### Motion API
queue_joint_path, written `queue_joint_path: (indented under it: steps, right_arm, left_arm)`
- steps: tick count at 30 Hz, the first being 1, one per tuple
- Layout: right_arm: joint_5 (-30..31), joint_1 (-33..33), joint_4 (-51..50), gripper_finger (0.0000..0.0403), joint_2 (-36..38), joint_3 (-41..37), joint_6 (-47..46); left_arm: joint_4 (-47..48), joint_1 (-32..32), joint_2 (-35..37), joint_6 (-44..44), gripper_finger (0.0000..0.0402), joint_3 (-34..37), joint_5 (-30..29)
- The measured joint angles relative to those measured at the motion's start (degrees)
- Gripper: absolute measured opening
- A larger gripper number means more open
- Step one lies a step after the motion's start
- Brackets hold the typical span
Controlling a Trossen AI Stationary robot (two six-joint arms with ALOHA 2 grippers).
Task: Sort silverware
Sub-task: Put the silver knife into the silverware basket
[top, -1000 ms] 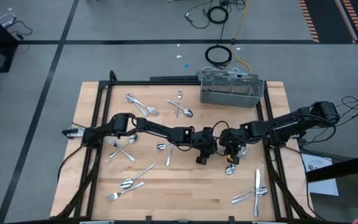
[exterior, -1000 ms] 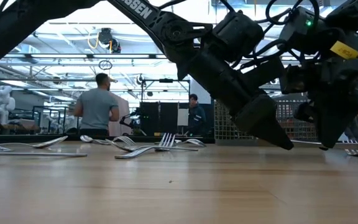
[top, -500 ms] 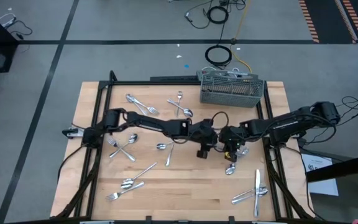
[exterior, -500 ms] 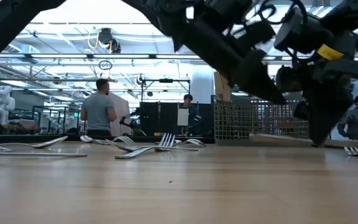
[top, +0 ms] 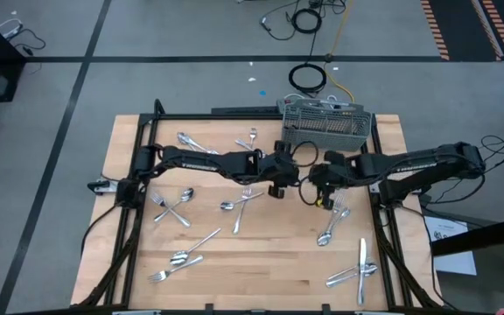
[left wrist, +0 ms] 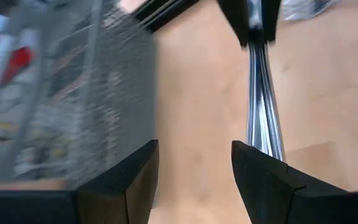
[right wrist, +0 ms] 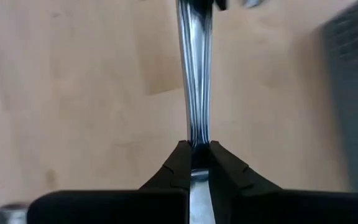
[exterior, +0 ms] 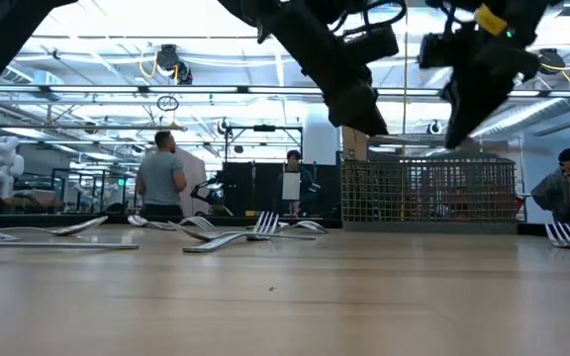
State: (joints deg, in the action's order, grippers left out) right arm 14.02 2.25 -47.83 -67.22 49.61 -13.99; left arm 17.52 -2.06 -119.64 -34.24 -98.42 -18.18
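My right gripper [right wrist: 194, 144] is shut on one slim piece of silverware [right wrist: 194, 74], above the table's middle right and near the grey mesh caddy [top: 326, 124]. Which kind of piece it is I cannot tell. My left gripper [left wrist: 194, 149] stands open just to the left of it [top: 278, 185]. The piece [left wrist: 263, 106] runs past the outside of one of its fingers, not between them. In the low view both grippers [exterior: 359, 104] [exterior: 468, 104] hang high over the tabletop. More silverware lies flat on the wood, among it a fork [top: 338, 208] and a spoon [top: 325, 236]. My right gripper pinches one end of the silver handle [right wrist: 194, 140] between its two fingers [left wrist: 253, 18]. The handle runs on in line with the fingers, which slant steeply down. The piece hangs clear of the table, and its far end is cut off by the picture's edge.
The caddy [exterior: 428, 193] stands at the far edge, right of the middle. Loose forks, spoons and knives lie at the far left [top: 192, 144], the middle left [top: 173, 206], the near left [top: 182, 255] and the near right [top: 357, 271]. People stand in the room beyond.
Both grippers have risen from just above the tabletop and gone toward the far edge, nearer the caddy. My right gripper has stayed shut and carried its piece of silverware up. The fork that lay under it now shows on the table.
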Motion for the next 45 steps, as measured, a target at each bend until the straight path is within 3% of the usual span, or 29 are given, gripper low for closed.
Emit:
queue_joint_path:
  steps: [3, 7, 11, 15, 23, 29, 35, 40, 45]
  right_arm:
    - [5.0, -0.1, -4.6, 0.0013, 0.2, 4.2, 2.2]
    - [8.9, -0.6, -8.6, 0.0013, 0.3, 9.0, 4.1]
    - [10.1, -1.3, -12.2, 0.0013, 0.3, 12.8, 4.5]
    - [8.4, -2.3, -14.3, 0.0013, 0.3, 15.8, 3.4]
    - [-0.7, -4.0, -17.9, 0.0013, 0.3, 23.4, -3.4]
    - [-8.2, -6.2, -21.1, 0.0013, 0.3, 30.9, -7.1]
    - [-14.9, -9.6, -21.5, 0.0013, 0.3, 33.5, -8.0]
    - [-17.0, -11.7, -21.7, 0.0013, -0.4, 33.5, -8.7]
    - [-17.4, -12.2, -21.5, 0.0013, -1.3, 33.5, -8.5]
  left_arm:
    - [0.0, -0.9, 1.9, -2.1, 0.0209, 0.0, -4.7]
    - [1.0, -3.2, 5.4, 0.1, 0.0209, 0.0, -5.9]
    - [2.2, -4.5, 11.9, 3.5, 0.0209, 0.0, 0.5]
    - [2.5, -4.7, 18.4, 4.4, 0.0209, 0.0, 6.0]
    - [4.6, -4.6, 26.5, 3.9, 0.0209, -0.1, 7.5]
    - [9.7, -4.3, 26.5, 3.8, 0.0209, 0.0, 11.1]
    - [5.7, -3.7, 22.6, -2.3, 0.0209, 0.1, 14.7]
    - [1.2, -1.5, 19.1, -11.3, 0.0209, 0.0, 14.6]
    - [-1.1, 1.0, 15.3, -20.1, 0.0209, 0.1, 8.4]
